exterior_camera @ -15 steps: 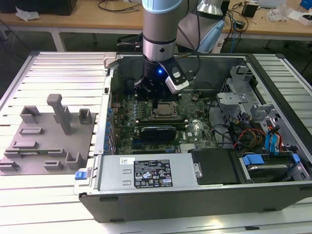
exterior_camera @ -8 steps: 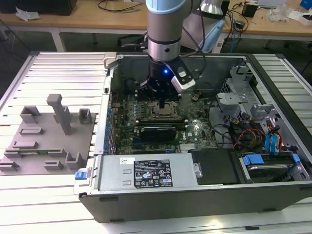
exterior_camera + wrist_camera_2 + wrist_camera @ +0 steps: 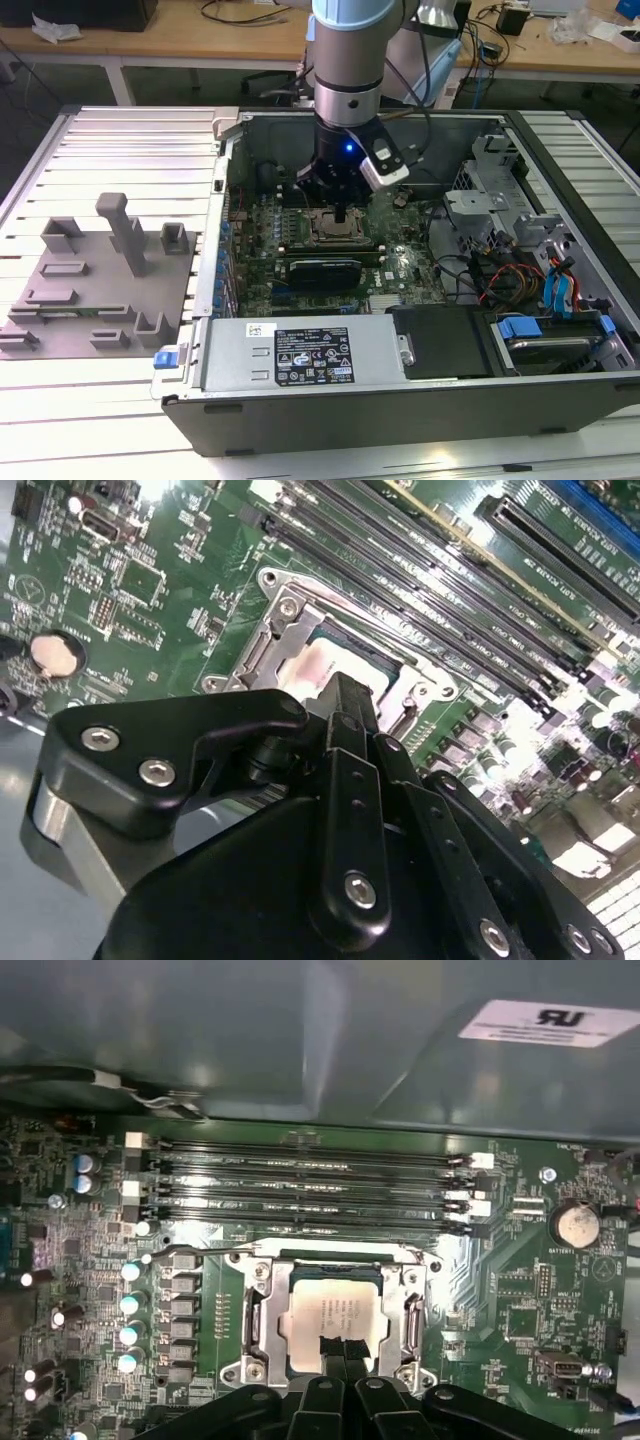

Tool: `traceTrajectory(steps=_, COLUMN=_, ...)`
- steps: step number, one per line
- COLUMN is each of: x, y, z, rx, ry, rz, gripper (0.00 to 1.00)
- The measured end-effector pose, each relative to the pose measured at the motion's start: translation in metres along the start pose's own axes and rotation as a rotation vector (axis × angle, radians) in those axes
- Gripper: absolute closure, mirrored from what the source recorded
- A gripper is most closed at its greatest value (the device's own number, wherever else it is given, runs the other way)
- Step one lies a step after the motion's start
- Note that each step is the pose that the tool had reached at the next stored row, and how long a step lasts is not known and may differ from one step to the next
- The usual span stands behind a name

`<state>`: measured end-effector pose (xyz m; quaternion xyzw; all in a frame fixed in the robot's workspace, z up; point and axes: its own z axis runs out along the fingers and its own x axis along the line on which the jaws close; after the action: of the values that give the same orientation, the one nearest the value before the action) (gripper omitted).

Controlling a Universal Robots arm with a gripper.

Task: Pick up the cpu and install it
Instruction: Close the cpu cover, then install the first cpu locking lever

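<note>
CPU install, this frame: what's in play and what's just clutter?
In play: cpu lying in socket frame; gripper directly over it.
Clutter: grey fixture tray, power supply, memory slots, coin battery, drive cables.

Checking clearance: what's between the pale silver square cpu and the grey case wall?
In the first wrist view, a metal socket frame and long black memory slots separate cpu from wall.

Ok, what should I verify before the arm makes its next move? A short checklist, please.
1. Chip lies inside the socket frame: ok.
2. Hand is over the chip, tips shut: ok.
3. Chip sits flat and fully seated: cannot tell.
4. Hand is clear of the memory slots: ok.
5. Frame is latched over the chip: cannot tell.
</note>
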<state>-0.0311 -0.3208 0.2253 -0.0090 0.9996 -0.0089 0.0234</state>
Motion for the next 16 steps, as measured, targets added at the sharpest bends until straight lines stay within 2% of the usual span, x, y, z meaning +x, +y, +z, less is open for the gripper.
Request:
traceTrajectory(steps=1, x=-0.0001, y=0.0, z=0.0, rx=0.0009, ry=0.0004, rz=0.018, gripper=0.89)
traceTrajectory(steps=3, x=-0.0001, y=0.0, z=-0.0002, rx=0.001, ry=0.0004, rz=0.019, gripper=0.89)
traceTrajectory(steps=6, x=-0.0005, y=-0.0001, z=-0.0072, rx=0.0006, ry=0.0002, rz=0.019, gripper=0.89)
traceTrajectory(steps=16, x=-0.0005, y=-0.0002, z=-0.0087, rx=0.0008, ry=0.0003, rz=0.019, gripper=0.89)
